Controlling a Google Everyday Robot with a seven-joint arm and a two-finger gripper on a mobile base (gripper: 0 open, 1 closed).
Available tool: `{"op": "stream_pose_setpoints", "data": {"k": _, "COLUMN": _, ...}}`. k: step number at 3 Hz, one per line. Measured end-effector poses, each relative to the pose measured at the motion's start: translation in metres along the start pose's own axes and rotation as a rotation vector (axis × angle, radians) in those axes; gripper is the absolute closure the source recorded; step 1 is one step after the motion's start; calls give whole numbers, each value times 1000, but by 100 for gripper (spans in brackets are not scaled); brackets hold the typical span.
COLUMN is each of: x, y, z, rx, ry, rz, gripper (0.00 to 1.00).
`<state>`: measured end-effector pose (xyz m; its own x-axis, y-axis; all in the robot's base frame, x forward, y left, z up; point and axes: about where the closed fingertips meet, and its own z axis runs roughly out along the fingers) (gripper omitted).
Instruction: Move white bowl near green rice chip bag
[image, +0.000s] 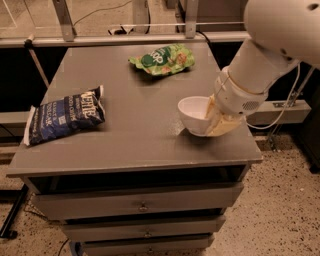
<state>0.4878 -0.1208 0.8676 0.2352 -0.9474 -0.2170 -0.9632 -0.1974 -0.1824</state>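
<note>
The white bowl (194, 115) is at the right front of the grey cabinet top, held just off the surface. My gripper (218, 120) is at that right rim, with one tan finger inside the bowl and the other outside it, shut on the rim. The big white arm comes in from the upper right. The green rice chip bag (162, 59) lies flat at the back middle of the top, well apart from the bowl.
A dark blue chip bag (65, 115) with white lettering lies at the left front of the cabinet top (135, 135). Drawers sit below the top's front edge. A rail and cables run behind the cabinet. The bowl is close to the right edge.
</note>
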Motion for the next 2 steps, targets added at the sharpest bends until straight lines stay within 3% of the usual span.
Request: {"op": "stream_pose_setpoints", "data": {"k": 2, "x": 18, "y": -27, "z": -29, "rx": 117, "ry": -42, "rz": 41, "gripper": 100}}
